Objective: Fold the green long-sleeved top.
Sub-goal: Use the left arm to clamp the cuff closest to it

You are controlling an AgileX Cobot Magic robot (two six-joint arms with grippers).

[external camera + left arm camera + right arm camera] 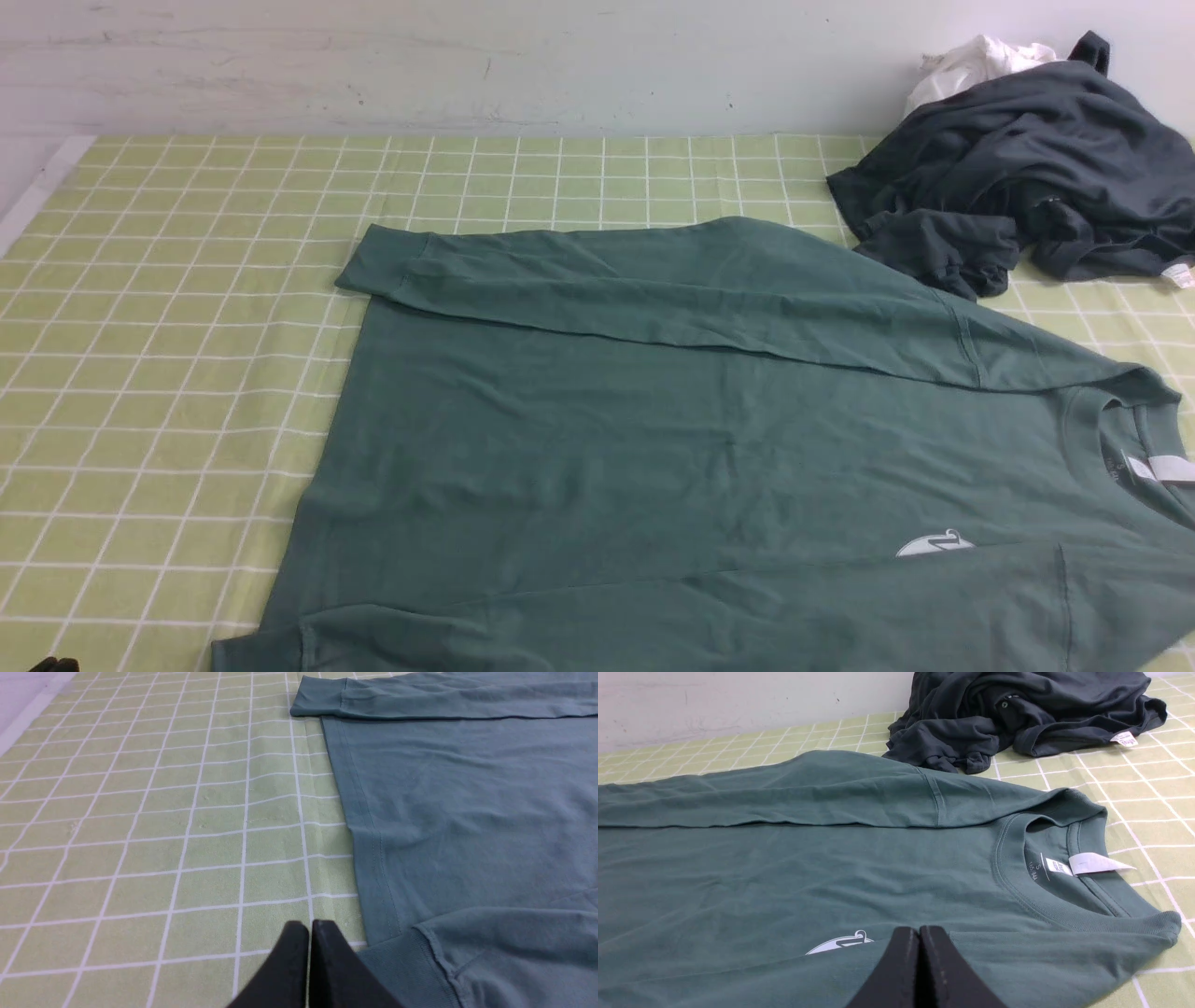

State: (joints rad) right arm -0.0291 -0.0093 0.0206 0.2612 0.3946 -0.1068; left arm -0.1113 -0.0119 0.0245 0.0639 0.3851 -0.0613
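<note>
Top (653, 439) lies flat on the table (168, 373), centre to 4 o'clock, collar (1017, 877) at 3, hem (369, 858) at 9, both sleeves laid across the body. Left gripper (309, 926): fingers together, empty, just beside the near cuff (402, 961). Right gripper (919, 931): fingers together, empty, over the near sleeve (1017, 961) by the logo (838, 945). Likely next: open both, pinch all layers at the near edge, lift level, lay onto the far sleeve (653, 289), keep edges parallel.

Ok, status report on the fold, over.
Left gripper shut, empty, beside the top. Right gripper shut, empty, over it. Sleeves folded in. Dark garment close behind, right side.
</note>
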